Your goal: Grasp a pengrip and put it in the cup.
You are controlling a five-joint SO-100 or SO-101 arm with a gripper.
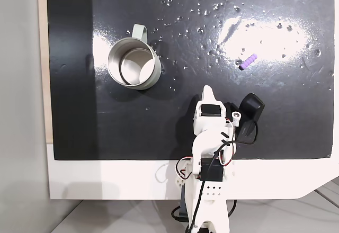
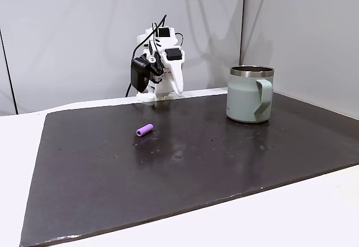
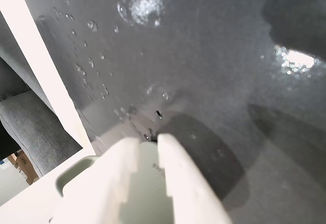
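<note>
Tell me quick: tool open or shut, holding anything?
Tool: shut, empty, folded back at the arm's base; the pengrip lies apart on the mat.

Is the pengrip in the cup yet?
No. The pengrip lies on the dark mat, well apart from the upright cup.

A dark mat (image 2: pixel 224 168) carries the cup (image 2: pixel 250 94) and pengrip (image 2: pixel 145 130).

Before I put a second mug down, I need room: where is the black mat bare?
Bare: the broad near half of the mat in front of the pengrip and cup, and the strip between those two. Crowded: the far edge, where the folded arm's gripper hangs.
</note>
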